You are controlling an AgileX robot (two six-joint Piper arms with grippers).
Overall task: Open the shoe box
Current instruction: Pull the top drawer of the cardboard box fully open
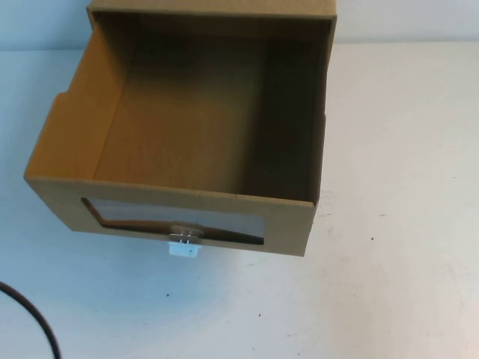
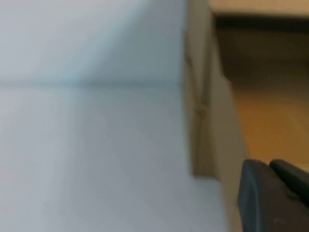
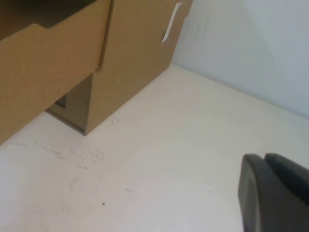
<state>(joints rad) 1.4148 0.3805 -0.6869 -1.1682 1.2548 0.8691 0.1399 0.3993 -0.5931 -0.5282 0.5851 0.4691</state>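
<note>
The brown cardboard shoe box (image 1: 284, 224) is a drawer type, and its drawer is slid out of the sleeve (image 1: 217, 7) toward me, showing an empty inside. The drawer front has a clear window and a round knob (image 1: 185, 235) with a small white tag (image 1: 182, 250) under it. Neither gripper shows in the high view. In the left wrist view my left gripper (image 2: 268, 164) is shut and empty, right beside the box's side wall (image 2: 205, 96). My right gripper (image 3: 264, 157) is shut with nothing in it, over bare table, apart from the box's sleeve (image 3: 140, 53).
The white table (image 1: 404, 187) runs back to a pale wall. A black cable (image 1: 34, 318) curves across the near left corner. The sleeve's side has a curved cut-out (image 3: 171, 24). Small dark scuffs mark the table near the box's corner (image 3: 82, 154).
</note>
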